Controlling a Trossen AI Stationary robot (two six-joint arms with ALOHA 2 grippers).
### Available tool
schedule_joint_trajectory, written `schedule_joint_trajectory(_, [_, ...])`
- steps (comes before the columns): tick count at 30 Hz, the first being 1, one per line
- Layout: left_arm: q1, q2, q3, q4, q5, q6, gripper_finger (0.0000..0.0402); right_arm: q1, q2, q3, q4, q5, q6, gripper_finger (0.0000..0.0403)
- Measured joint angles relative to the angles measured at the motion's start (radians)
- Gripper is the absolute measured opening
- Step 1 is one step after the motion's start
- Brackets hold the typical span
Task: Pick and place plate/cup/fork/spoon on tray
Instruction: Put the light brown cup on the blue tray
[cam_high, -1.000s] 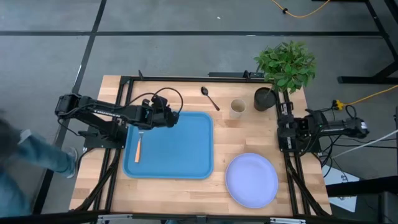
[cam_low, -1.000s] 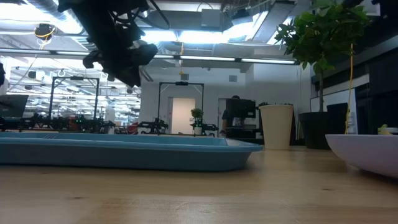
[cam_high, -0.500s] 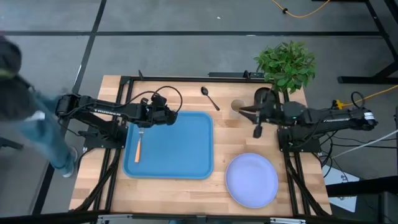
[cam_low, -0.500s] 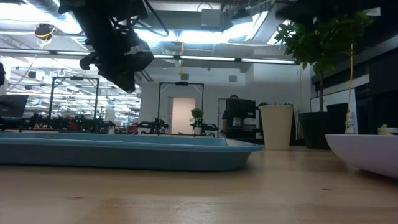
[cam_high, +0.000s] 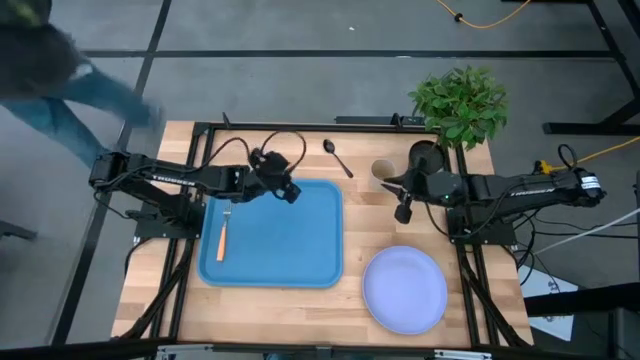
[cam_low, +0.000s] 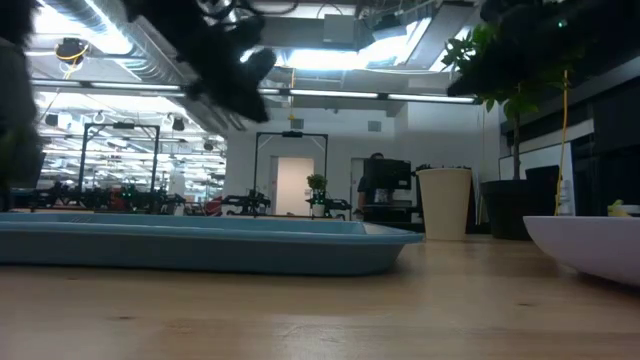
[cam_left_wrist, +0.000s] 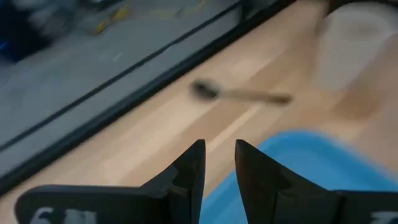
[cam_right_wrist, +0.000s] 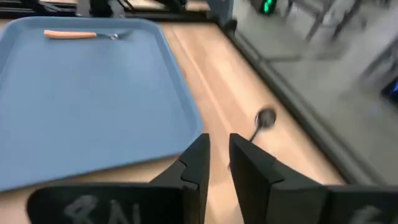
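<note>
The blue tray (cam_high: 290, 250) lies on the table's left half. The orange-handled fork (cam_high: 222, 240) lies flat inside it by its left rim and also shows in the right wrist view (cam_right_wrist: 87, 34). The dark spoon (cam_high: 337, 158) lies on the wood beyond the tray. The tan cup (cam_high: 380, 170) stands upright right of the spoon. The lavender plate (cam_high: 404, 290) rests on the table at the near right. My left gripper (cam_high: 288, 192) hovers part open and empty over the tray's far edge, facing the spoon (cam_left_wrist: 239, 94). My right gripper (cam_high: 388, 185) hovers part open and empty beside the cup.
A black pot (cam_high: 425, 158) with a green plant (cam_high: 460, 105) stands at the far right, close behind my right arm. A person (cam_high: 60, 70) moves past the table's far left corner. Bare wood lies between the tray and the plate.
My left gripper has moved a little to the right over the tray's far part, toward the spoon. My right arm has swung out from the table's right edge toward the left, to beside the cup. The person has walked from the near left to the far left.
</note>
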Motion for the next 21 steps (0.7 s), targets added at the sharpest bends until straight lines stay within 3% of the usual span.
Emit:
schedule_joint_trajectory(7, [0.095, 0.095, 0.001, 0.458, 0.467, 0.309, 0.008, 0.004, -0.005, 0.0, -0.191, -0.044, 0.337, 0.0067])
schedule_joint_trajectory(12, [0.151, 0.24, 0.105, 0.474, 0.549, 0.341, 0.008, 0.004, -0.005, 0.0, -0.226, -0.036, 0.391, 0.0067])
schedule_joint_trajectory(18, [0.165, 0.45, 0.31, 0.47, 0.633, 0.415, 0.008, 0.004, -0.005, 0.0, -0.243, 0.061, 0.426, 0.0067])
schedule_joint_trajectory(21, [0.167, 0.527, 0.421, 0.392, 0.642, 0.482, 0.008, 0.003, -0.005, 0.0, -0.316, 0.12, 0.501, 0.0067])
